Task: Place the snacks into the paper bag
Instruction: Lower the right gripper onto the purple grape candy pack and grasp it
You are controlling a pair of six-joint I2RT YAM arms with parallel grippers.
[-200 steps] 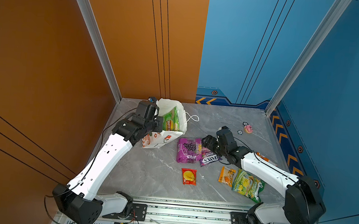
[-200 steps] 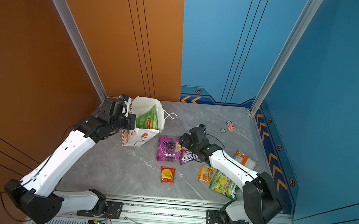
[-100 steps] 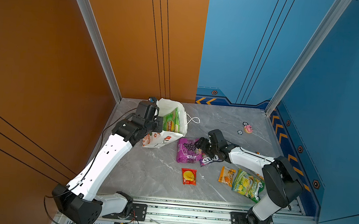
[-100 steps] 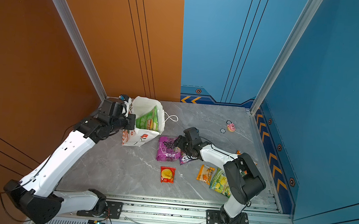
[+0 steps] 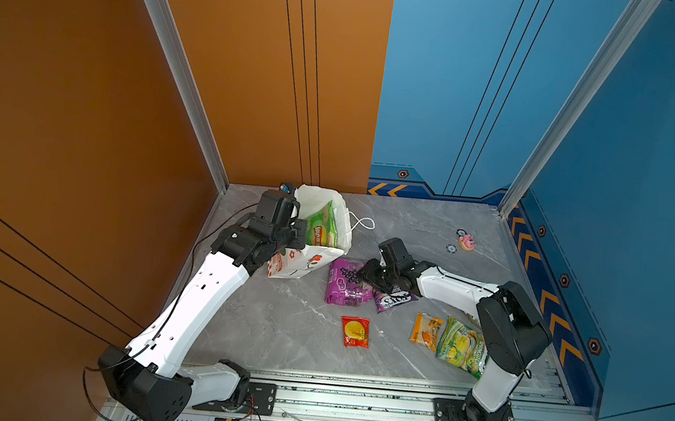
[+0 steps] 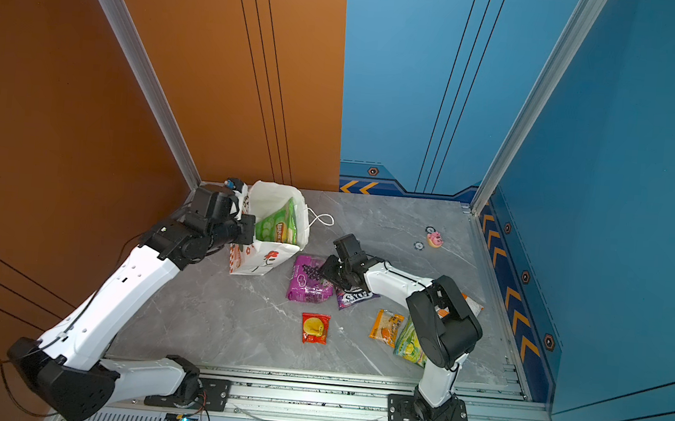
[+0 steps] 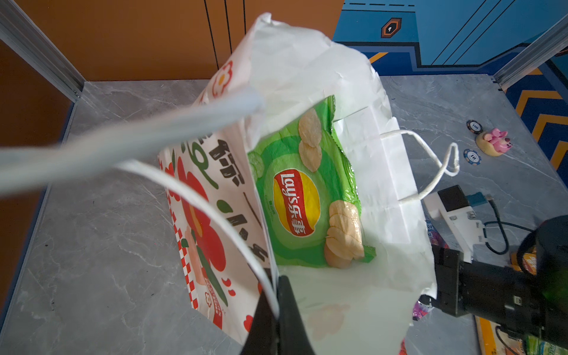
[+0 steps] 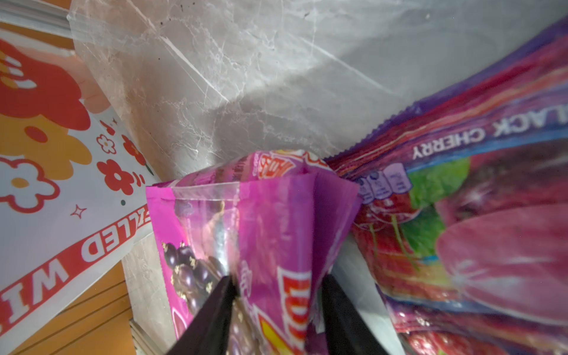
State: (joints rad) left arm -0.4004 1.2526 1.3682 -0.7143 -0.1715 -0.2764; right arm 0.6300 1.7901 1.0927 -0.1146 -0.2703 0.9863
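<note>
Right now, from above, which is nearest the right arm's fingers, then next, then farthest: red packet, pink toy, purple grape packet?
In a top view, from the right fingers:
1. purple grape packet, between them.
2. small red packet with yellow circle, in front, lying apart.
3. pink toy, far back on the right.

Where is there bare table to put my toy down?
The widest bare patch lies between the left arm, the paper bag and the red packet. Another lies at the back, between the bag and the pink toy. It is crowded by the right arm: purple grape packet, Fox's packet, orange packet, green-yellow packet.
</note>
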